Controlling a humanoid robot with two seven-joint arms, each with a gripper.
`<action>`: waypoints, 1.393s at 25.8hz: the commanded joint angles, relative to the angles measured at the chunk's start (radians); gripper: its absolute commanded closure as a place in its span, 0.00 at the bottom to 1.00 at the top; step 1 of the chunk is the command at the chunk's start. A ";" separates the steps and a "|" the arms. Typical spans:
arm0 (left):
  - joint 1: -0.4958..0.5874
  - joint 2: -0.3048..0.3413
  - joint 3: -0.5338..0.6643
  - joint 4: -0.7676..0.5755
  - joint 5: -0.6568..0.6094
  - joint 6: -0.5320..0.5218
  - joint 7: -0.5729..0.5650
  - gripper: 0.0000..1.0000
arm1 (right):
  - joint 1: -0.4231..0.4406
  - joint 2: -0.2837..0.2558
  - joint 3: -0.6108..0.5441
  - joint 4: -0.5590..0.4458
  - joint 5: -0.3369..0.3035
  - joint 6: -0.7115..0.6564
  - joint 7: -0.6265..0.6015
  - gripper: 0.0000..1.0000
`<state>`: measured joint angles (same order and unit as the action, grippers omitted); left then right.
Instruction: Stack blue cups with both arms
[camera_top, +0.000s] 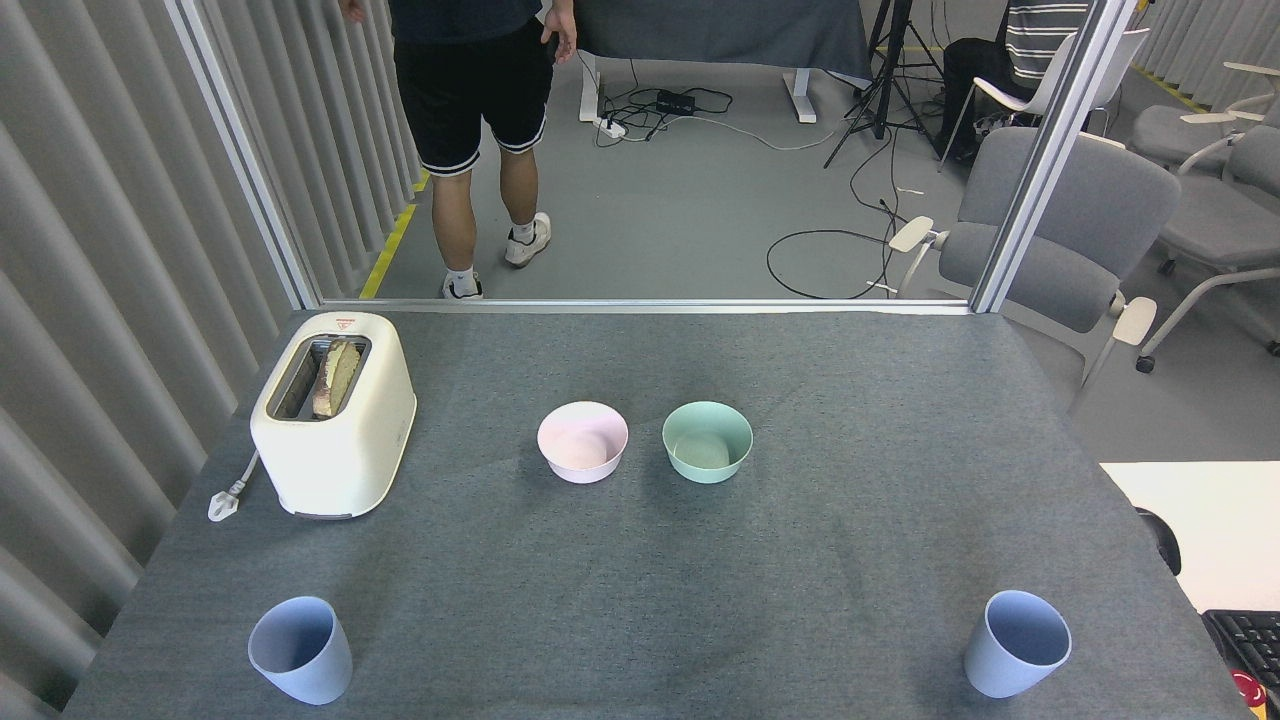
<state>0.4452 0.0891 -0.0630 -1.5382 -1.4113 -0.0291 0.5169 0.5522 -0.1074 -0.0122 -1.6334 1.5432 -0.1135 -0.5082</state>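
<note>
Two pale blue cups stand upright and far apart near the table's front edge. One blue cup (300, 649) is at the front left, the other blue cup (1017, 642) at the front right. Both have their openings facing up and nothing shows inside them. Neither of my arms nor any gripper appears in the head view.
On the grey table (640, 580) a cream toaster (333, 412) with bread in its slot stands at the back left, its plug (225, 503) lying beside it. A pink bowl (582, 442) and a mint-green bowl (707, 441) sit mid-table. A person (478, 130) stands beyond the far edge.
</note>
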 joint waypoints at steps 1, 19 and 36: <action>0.000 0.000 0.000 0.001 0.000 0.000 0.002 0.00 | 0.000 0.000 0.002 0.001 0.000 0.000 0.005 0.00; -0.169 -0.061 -0.003 0.176 0.046 0.328 -0.040 0.01 | 0.000 0.000 0.002 0.012 0.002 0.000 0.010 0.00; -0.220 -0.060 0.000 0.197 0.075 0.371 -0.043 0.01 | 0.002 0.002 0.006 0.017 0.000 0.000 0.010 0.00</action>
<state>0.2329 0.0281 -0.0635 -1.3461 -1.3384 0.3410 0.4734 0.5538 -0.1059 -0.0078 -1.6172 1.5438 -0.1134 -0.4983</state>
